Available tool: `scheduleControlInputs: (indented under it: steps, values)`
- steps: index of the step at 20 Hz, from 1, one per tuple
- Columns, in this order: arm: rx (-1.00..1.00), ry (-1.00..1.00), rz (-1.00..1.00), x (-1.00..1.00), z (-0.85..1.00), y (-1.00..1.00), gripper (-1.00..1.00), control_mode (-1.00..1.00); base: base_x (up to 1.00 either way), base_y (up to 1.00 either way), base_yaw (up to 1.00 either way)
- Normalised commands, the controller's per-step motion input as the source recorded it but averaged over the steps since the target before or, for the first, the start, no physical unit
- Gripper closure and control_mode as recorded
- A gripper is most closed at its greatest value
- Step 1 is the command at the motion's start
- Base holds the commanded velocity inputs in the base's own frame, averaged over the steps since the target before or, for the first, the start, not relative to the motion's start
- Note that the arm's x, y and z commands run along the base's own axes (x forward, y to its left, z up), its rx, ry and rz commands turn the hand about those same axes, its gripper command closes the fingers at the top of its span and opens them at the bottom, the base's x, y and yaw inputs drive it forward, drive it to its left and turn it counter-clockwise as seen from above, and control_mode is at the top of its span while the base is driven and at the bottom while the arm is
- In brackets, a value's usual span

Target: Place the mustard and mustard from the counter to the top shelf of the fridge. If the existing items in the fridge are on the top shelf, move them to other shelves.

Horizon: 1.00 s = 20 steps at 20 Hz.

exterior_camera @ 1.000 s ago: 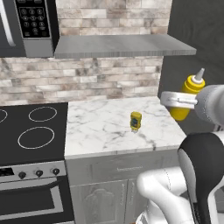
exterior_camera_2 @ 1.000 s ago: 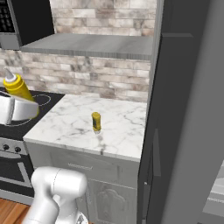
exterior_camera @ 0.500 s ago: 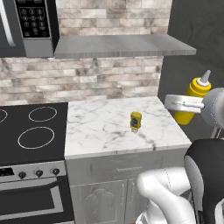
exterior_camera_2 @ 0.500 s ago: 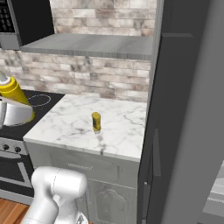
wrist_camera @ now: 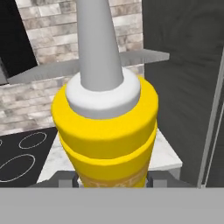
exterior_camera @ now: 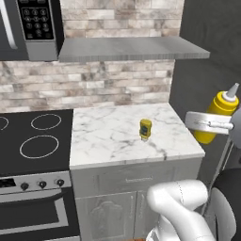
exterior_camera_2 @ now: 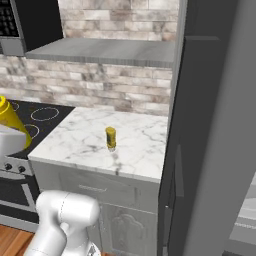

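1. My gripper (exterior_camera: 209,124) is clamped around the tall mustard bottle (exterior_camera: 217,116); in the hand view the yellow body (wrist_camera: 105,127) sits squarely between the two fingers, pale nozzle pointing away from me.
2. The bottle is off the counter (exterior_camera: 113,136), carried in the air just past its right-hand edge, in front of the dark fridge (exterior_camera: 207,56).
3. Its long axis leans a little, nozzle up and tipped toward the fridge side; it is close to upright but not plumb.
4. The short mustard bottle (exterior_camera: 145,129) stands upright near the middle of the counter, well apart from my hand and to its left. It waits for a second trip.
5. The fridge lies to my right. From the right base view its door (exterior_camera_2: 220,125) is open.
6. I judge the door is already open for this bottle to reach the top shelf.
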Motion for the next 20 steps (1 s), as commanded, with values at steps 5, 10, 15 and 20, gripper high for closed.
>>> scheduleControlInputs:
  steps: [5,10,15,20]
  values:
    - [0.00,0.00,0.00,0.00,0.00,0.00,1.00,1.00,-0.81,-0.02,0.00]
    - [0.00,0.00,0.00,0.00,0.00,0.00,1.00,1.00,-1.00,-0.24,-0.02]
    - [0.00,0.00,0.00,0.00,0.00,0.00,1.00,1.00,-0.87,-0.91,-0.23]
    - [0.00,0.00,0.00,0.00,0.00,0.00,1.00,1.00,-0.10,-1.00,-0.32]
